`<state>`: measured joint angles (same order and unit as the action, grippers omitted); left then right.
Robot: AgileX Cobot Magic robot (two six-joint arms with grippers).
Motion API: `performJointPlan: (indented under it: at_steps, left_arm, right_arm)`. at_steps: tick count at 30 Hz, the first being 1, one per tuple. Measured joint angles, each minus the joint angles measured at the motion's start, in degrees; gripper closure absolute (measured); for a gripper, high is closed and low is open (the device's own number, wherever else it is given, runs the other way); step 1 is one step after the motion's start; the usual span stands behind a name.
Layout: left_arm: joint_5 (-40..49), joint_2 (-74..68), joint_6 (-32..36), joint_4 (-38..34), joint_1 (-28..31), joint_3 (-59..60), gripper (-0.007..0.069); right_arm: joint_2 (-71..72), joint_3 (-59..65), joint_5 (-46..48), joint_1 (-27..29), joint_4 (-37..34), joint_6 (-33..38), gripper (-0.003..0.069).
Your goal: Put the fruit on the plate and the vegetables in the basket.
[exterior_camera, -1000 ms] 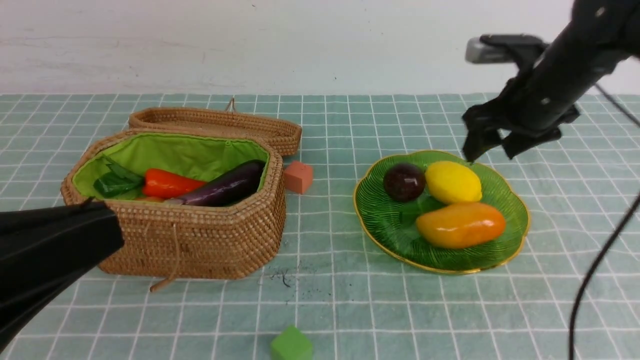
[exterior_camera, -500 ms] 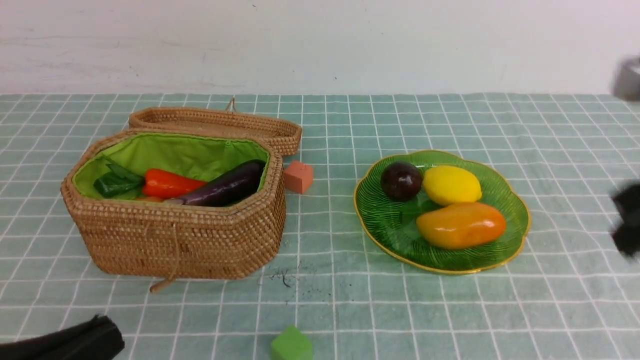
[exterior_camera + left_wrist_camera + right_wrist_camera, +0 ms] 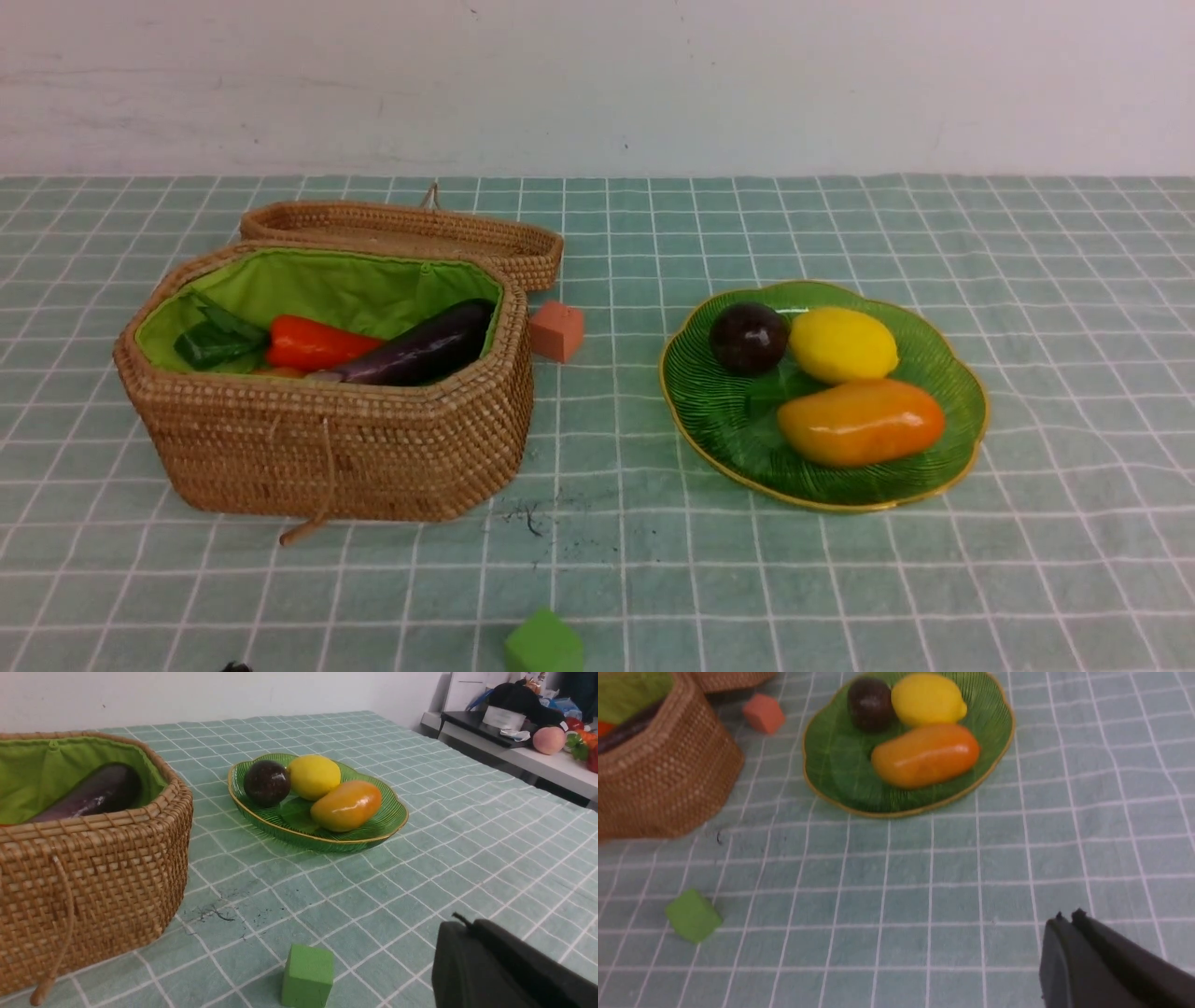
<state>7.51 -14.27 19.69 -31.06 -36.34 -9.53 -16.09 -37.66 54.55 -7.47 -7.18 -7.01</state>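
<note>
Mango [image 3: 860,421], lemon [image 3: 843,344], mangosteen [image 3: 749,338] on plate [image 3: 962,411], well beyond both closed empty grippers [image 3: 1066,917]; eggplant [image 3: 420,350], red pepper in basket [image 3: 336,448]. Sorting looks done; nothing left to grasp.

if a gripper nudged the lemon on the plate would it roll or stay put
The lemon looks glossy and rounded, so it would likely slip or roll. It seems hemmed in by the mangosteen and mango, and the plate rim curves up, probably containing it.

plate [image 3: 952,373]: green glass, gold rim, right of basket
fruit: mangosteen [image 3: 749,338], lemon [image 3: 844,345], mango [image 3: 861,421], all on plate
basket [image 3: 373,448]: wicker, lid open, green lining
veg: red pepper, eggplant [image 3: 420,350] inside basket; others hidden
</note>
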Motion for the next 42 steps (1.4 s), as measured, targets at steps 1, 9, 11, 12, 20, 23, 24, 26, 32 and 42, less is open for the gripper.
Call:
performJointPlan:
  at_steps: [1,9,11,12,20,23,24,26,32,42]
  left_arm:
    - [0.00,0.00,0.00,0.00,0.00,0.00,0.0638]
    - [0.05,0.00,-0.04,0.00,0.00,0.00,0.0638]
    - [0.05,0.00,-0.04,0.00,0.00,0.00,0.0638]
    - [0.05,0.00,-0.04,0.00,0.00,0.00,0.0638]
    - [0.05,0.00,-0.04,-0.06,0.00,0.00,0.0638]
    - [0.05,0.00,-0.04,-0.07,0.00,0.00,0.0636]
    - [0.05,0.00,-0.04,-0.12,0.00,0.00,0.0636]
    - [0.05,0.00,-0.04,-0.12,0.00,0.00,0.0636]
    - [0.41,0.10,-0.04,-0.14,0.00,0.04,0.0633]
    - [0.73,0.10,-0.04,-0.14,0.00,0.04,0.0625]
  right_arm:
    - [-0.03,0.59,-1.23,0.00,-0.08,-0.04,0.0660]
    - [-0.65,12.59,-20.22,0.00,-0.89,-0.31,0.0629]
    - [-0.65,14.84,-21.17,0.00,-0.89,-0.31,0.0625]
    - [-0.65,15.02,-21.16,0.00,-0.89,-0.31,0.0624]
    - [3.07,26.33,-31.70,1.04,7.18,-0.31,0.0676]
    - [9.57,33.07,-35.20,2.07,9.64,-0.44,0.0676]
    - [11.42,35.16,-35.54,2.19,9.97,-0.44,0.0676]
    - [14.04,37.03,-35.73,2.19,10.54,-0.44,0.0676]
    - [16.64,38.81,-33.44,2.30,10.95,-0.44,0.0676]
    - [16.64,38.81,-33.41,2.30,10.95,-0.49,0.0673]
